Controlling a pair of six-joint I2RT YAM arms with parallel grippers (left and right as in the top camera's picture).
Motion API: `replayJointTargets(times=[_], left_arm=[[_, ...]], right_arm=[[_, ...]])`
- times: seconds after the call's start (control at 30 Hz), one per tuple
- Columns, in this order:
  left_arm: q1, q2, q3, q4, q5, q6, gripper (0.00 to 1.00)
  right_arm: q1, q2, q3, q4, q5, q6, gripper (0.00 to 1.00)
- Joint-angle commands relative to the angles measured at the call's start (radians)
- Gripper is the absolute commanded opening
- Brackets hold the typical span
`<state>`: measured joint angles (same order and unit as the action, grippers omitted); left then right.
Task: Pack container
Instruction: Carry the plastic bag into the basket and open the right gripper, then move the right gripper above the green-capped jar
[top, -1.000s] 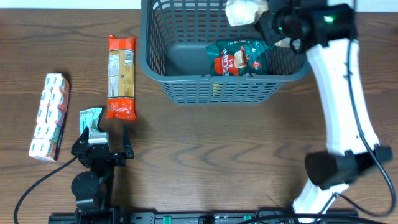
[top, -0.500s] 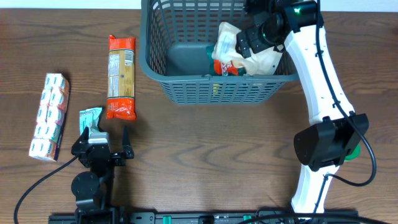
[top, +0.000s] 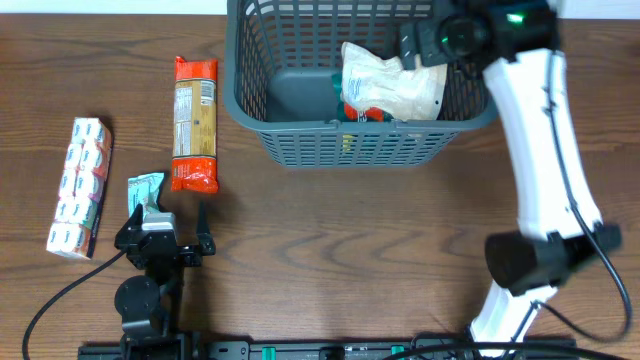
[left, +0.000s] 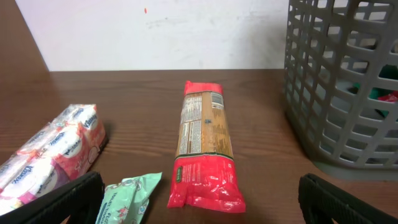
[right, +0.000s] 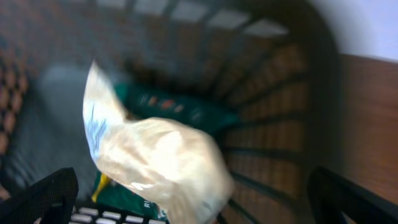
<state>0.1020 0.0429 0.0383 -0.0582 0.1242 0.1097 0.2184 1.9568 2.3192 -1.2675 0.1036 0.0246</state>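
No brand name can be read: the print on the red-ended pasta packet (top: 194, 122), the pink-and-white tissue pack (top: 80, 185) and the small green packet (top: 145, 190) is too small or blurred to read. The container (top: 300, 124) stands at the far edge of the table (top: 350, 250), upright, mouth up; in the overhead view its long axis runs left to right. Inside, a pale crinkled bag (top: 390, 85) lies over a green and red bag (top: 362, 112). The right gripper (right: 191, 180) hangs above the container's right half, fingers spread wide and holding nothing. The left gripper (left: 200, 180) sits low at the near left, spread too, empty, beside the green packet
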Motion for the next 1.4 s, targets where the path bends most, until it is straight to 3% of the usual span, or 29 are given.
replayJointTargets(times=[0.0,0.17,0.43,0.67,0.93,1.37], left_arm=[[0.003,-0.005,-0.027,-0.014,0.003,0.013,0.99],[0.003,-0.005,-0.027,-0.014,0.003,0.013,0.98],[0.003,-0.005,-0.027,-0.014,0.003,0.013,0.98],[0.003,-0.005,-0.027,-0.014,0.003,0.013,0.98],[0.003,-0.005,-0.027,-0.014,0.003,0.013,0.98],[0.003,-0.005,-0.027,-0.014,0.003,0.013,0.99]], right_arm=[[-0.052,-0.143,0.093,-0.052,0.227,0.243,0.99],[-0.177,-0.242,0.103,-0.194,0.402,0.571,0.99],[-0.419,-0.276,0.093,-0.431,0.368,0.995,0.99],[-0.533,-0.276,-0.038,-0.431,0.217,1.006,0.99],[-0.599,-0.276,-0.360,-0.406,0.222,1.205,0.99],[-0.613,-0.276,-0.899,-0.103,0.227,1.209,0.99]])
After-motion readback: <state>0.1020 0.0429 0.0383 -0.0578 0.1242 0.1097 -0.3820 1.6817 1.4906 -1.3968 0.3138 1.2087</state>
